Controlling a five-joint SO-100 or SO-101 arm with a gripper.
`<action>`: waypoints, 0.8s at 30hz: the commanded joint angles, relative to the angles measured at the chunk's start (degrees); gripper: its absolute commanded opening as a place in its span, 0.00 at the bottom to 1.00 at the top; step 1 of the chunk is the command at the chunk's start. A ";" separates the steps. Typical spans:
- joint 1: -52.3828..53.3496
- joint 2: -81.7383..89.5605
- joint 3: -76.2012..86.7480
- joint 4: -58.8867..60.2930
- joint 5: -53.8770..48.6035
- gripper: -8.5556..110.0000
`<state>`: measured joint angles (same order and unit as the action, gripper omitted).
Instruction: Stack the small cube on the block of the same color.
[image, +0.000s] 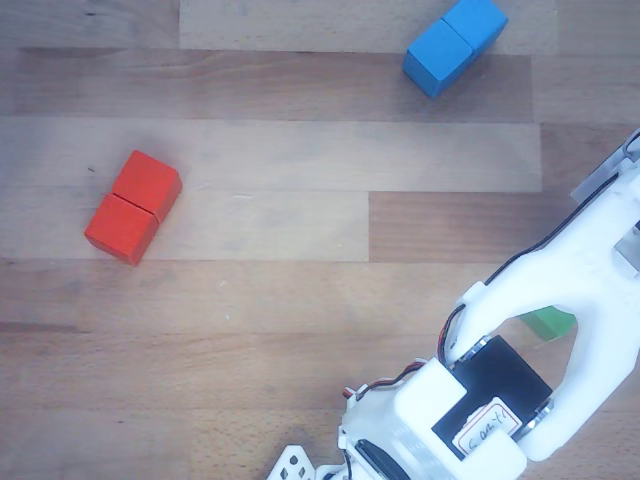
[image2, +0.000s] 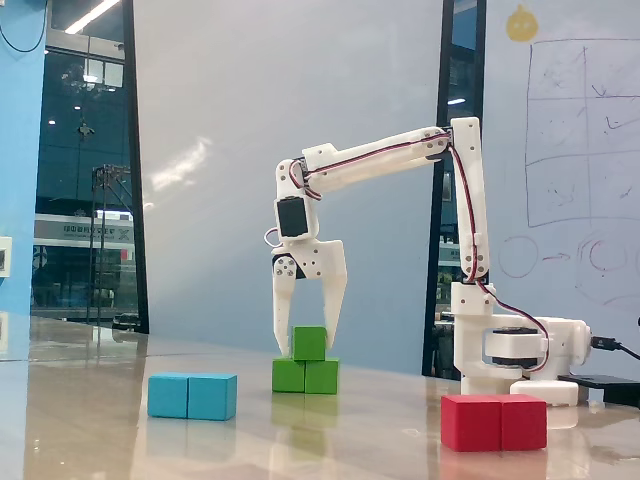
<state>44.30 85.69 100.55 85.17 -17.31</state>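
In the fixed view the small green cube (image2: 309, 342) sits upright on top of the green oblong block (image2: 305, 376), over its middle. My gripper (image2: 306, 349) points straight down over the stack. Its white fingers (image2: 281, 318) straddle the cube, one on each side, spread slightly wider than the cube, so it is open. In the other view my white arm (image: 560, 330) covers the stack, and only a patch of green (image: 548, 322) shows through a gap. I cannot tell whether that patch is cube or block.
A red oblong block (image: 133, 207) lies at the left and a blue oblong block (image: 455, 44) at the top of the other view. In the fixed view the blue block (image2: 192, 396) is left of the stack, the red block (image2: 494, 422) front right, and the arm's base (image2: 505, 350) right.
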 joint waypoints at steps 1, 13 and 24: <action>-0.44 2.99 -0.53 0.09 -1.67 0.25; -0.53 3.25 -0.53 0.44 -4.31 0.46; -15.12 7.03 -0.35 0.53 -4.13 0.42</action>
<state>34.28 87.10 100.55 85.17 -21.36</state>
